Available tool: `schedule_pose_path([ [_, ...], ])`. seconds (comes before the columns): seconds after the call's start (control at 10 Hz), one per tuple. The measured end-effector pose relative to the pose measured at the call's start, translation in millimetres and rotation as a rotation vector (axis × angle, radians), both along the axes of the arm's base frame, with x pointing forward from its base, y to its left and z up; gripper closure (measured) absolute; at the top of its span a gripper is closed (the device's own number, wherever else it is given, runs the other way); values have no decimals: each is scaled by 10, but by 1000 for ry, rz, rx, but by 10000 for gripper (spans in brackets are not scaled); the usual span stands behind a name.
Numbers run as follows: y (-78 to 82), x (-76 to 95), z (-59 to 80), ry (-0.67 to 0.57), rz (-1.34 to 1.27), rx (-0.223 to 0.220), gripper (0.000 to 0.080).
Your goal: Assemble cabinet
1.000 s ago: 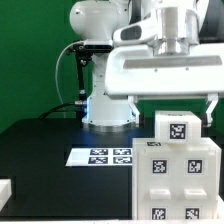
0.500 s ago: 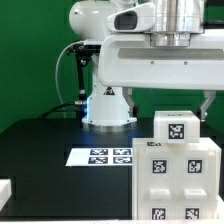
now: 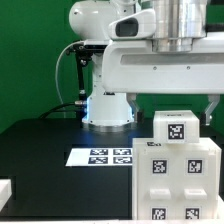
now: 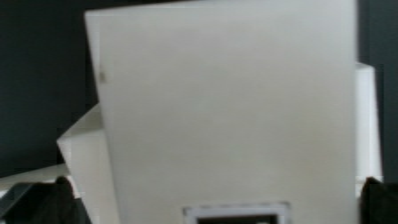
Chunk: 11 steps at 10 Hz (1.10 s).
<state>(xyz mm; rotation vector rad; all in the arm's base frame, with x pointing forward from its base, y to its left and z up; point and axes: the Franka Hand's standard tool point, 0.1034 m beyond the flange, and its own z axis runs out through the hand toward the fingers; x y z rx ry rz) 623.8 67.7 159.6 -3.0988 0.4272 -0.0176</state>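
The white cabinet box (image 3: pixel 180 166) stands at the exterior view's lower right, its front and top bearing black-and-white tags. My gripper (image 3: pixel 172 108) hangs from the wide white hand right above it. One dark fingertip (image 3: pixel 212 110) shows by the box's top right edge; the other by its top left edge. In the wrist view the box's white face (image 4: pixel 222 110) fills the space between both dark fingertips (image 4: pixel 47 200), which stand far apart at either side. A tag's edge (image 4: pixel 237 214) shows low on that face. The gripper (image 4: pixel 214 205) is open, astride the box; I cannot tell if it touches.
The marker board (image 3: pixel 100 156) lies flat on the black table (image 3: pixel 40 150), to the left of the box in the exterior view. A small white part (image 3: pixel 5 190) sits at the exterior view's lower left edge. The robot base (image 3: pixel 108 108) stands behind, before a green wall.
The wrist and hand above the box have turned and shifted slightly toward the exterior view's left. The box and the marker board have not moved.
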Motion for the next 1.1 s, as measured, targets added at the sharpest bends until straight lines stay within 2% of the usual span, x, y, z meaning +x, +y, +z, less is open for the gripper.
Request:
schedule_pose_path([
  [0.1, 4, 1, 0, -1, -4, 0, 4],
  [0.2, -1, 1, -1, 0, -24, 1, 132],
  [0.3, 2, 1, -1, 0, -65, 2, 132],
  [0.4, 3, 1, 0, 1, -137, 3, 250],
  [0.6, 7, 1, -1, 3, -293, 5, 247],
  [1.0, 32, 15, -14, 4, -891, 18, 247],
  [1.1, 44, 16, -15, 12, -1038, 33, 246],
])
